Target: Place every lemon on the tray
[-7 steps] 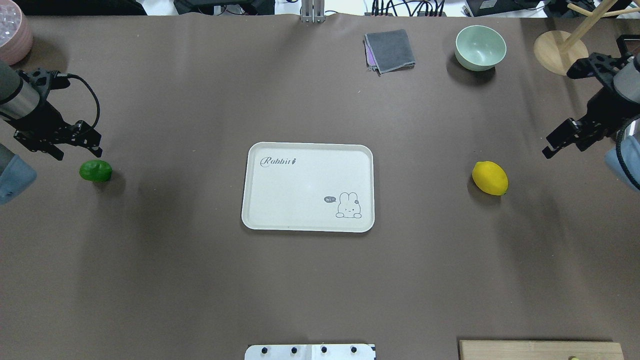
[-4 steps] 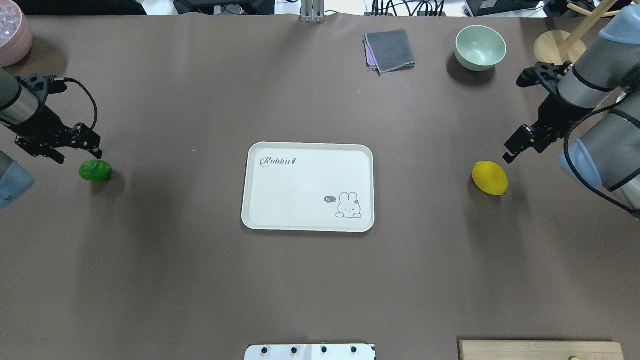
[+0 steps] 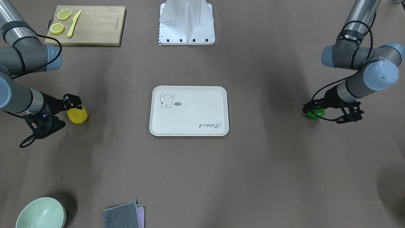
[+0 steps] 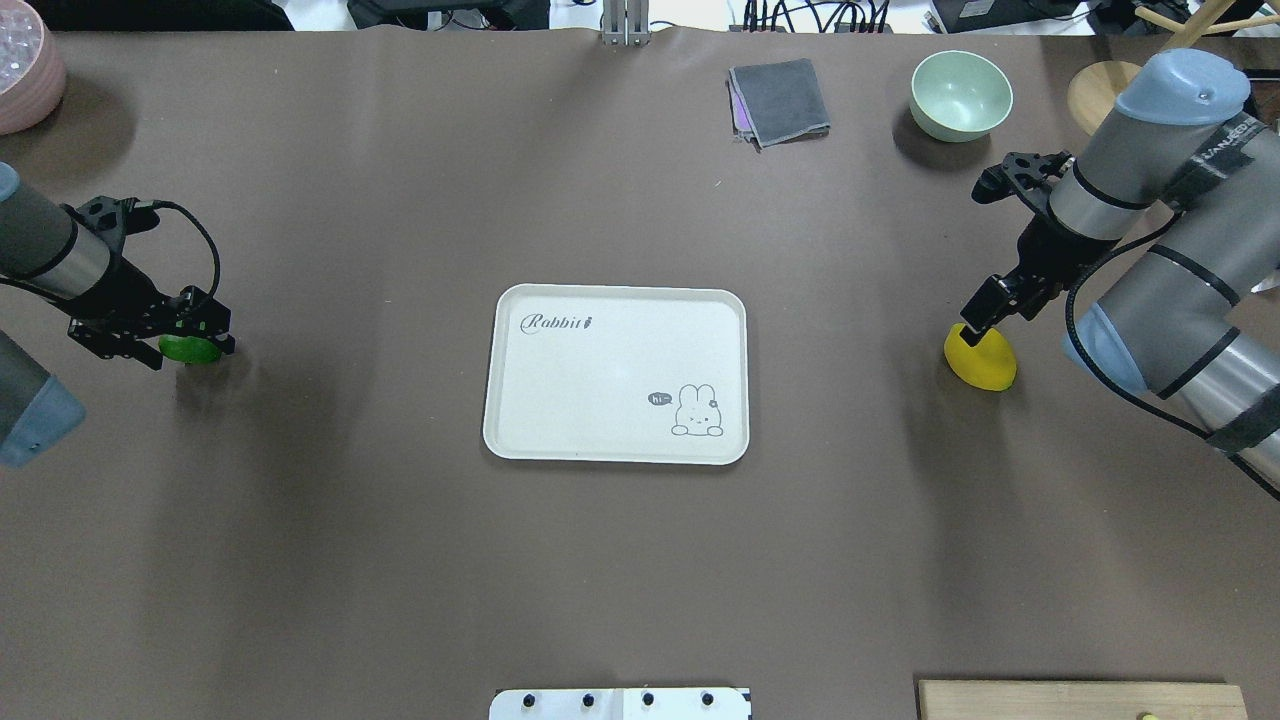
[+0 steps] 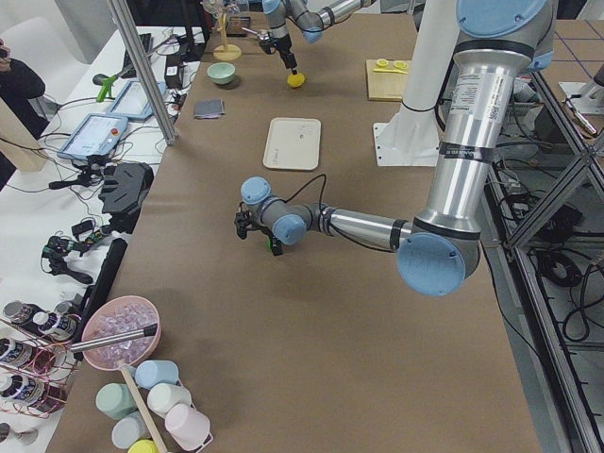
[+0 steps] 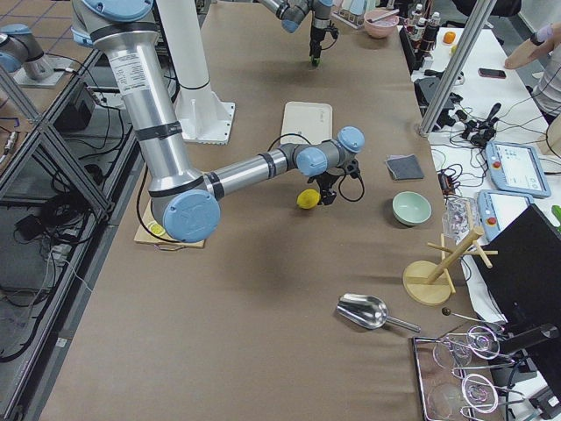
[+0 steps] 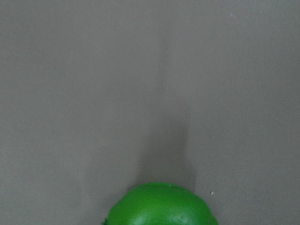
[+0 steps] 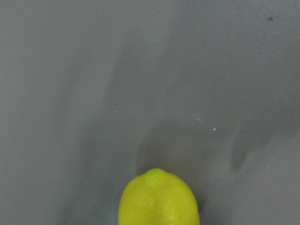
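- Green and glossy, the first lemon lies on the brown table, well out at 9 o'clock from the tray. It has not moved. The overhead view shows it half covered, and the left wrist view shows only its rounded top.
- The left gripper hung just off the fruit's 11 o'clock side a second ago and has now dropped onto it. Its jaws look spread, one on either side, not yet pinching.
- The tray, off-white with a rabbit drawing, sits in the middle as before and holds nothing.
- The yellow lemon lies well out at 3 o'clock from the tray, also unmoved. It is bright and finely pebbled, with a small nub on its end and its long axis running 11 to 5.
- The right gripper has swung in from the table's 3 o'clock edge and now has a fingertip at the fruit's 11 o'clock end. Its jaws stand wide open.
- Both arms seem to be finishing their approach together. Closing and lifting likely come next, and both fruits have yet to reach the tray.
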{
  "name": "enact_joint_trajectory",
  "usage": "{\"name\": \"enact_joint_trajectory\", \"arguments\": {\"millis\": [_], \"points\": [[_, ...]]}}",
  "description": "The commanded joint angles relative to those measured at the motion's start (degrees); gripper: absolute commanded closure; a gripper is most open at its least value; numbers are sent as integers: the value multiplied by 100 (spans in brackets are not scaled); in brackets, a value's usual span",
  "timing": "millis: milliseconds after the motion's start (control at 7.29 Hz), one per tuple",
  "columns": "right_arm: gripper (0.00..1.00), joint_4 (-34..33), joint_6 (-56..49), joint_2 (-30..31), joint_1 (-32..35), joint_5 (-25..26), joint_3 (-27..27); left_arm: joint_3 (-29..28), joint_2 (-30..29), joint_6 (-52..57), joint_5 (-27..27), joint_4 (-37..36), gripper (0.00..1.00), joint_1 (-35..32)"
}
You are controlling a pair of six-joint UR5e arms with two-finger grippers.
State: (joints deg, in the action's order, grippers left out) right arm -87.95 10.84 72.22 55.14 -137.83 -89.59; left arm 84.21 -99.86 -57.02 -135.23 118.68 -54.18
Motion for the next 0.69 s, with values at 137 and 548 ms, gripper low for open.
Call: {"name": "enact_joint_trajectory", "arguments": {"millis": [137,548], "points": [[1,199,-3,-103,-134,73,249,42,46,6,-30,111,100,48],[3,427,-29,-174,-380,125,442,139,29,41,-108,32,100,-13]]}}
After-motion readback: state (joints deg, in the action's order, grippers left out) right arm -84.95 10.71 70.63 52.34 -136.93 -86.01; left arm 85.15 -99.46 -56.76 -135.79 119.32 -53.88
